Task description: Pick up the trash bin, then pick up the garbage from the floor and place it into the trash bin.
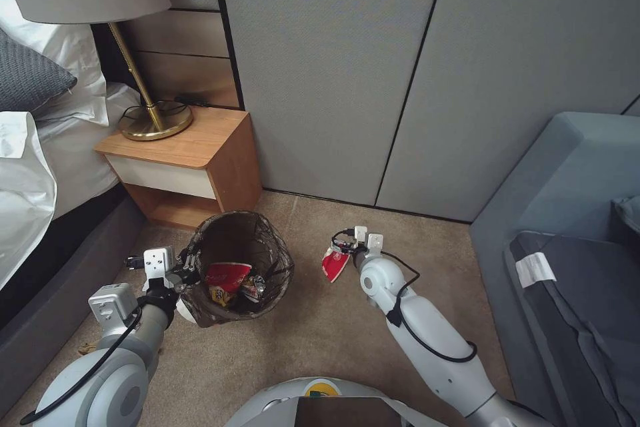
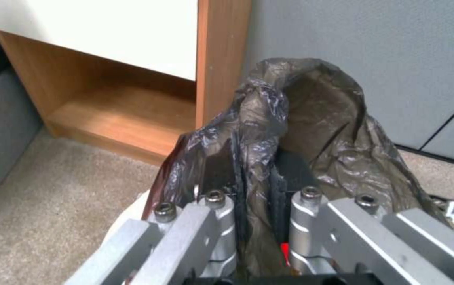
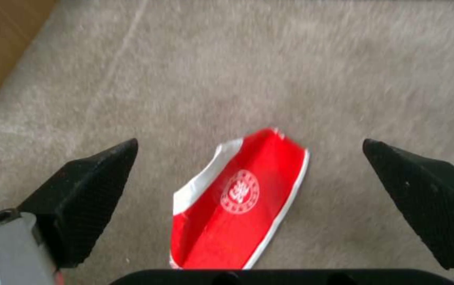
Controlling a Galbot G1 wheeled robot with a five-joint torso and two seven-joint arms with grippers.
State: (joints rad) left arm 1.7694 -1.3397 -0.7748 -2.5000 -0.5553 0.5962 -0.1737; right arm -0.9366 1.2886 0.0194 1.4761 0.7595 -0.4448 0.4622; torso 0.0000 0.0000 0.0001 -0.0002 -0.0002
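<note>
The trash bin (image 1: 241, 240), a white pail lined with a brown bag, is on the left above the tan floor (image 1: 320, 334). Inside it lie a red cup and yellow wrappers. My left gripper (image 1: 184, 274) is shut on its near-left rim; the left wrist view shows the left gripper (image 2: 256, 190) clamping the bag-covered rim of the trash bin (image 2: 316, 118). A piece of garbage (image 1: 335, 266), a crushed red-and-white paper cup, lies on the carpet right of the bin. My right gripper (image 1: 345, 252) hovers open just over it. In the right wrist view, this garbage (image 3: 242, 198) lies between the fingers (image 3: 90, 194) of the right gripper (image 3: 249, 143).
A wooden nightstand (image 1: 193, 160) with a brass lamp (image 1: 155, 122) stands just behind the bin. The bed (image 1: 40, 167) runs along the left, a grey sofa (image 1: 573, 227) along the right, and grey wall panels (image 1: 347, 80) close the back.
</note>
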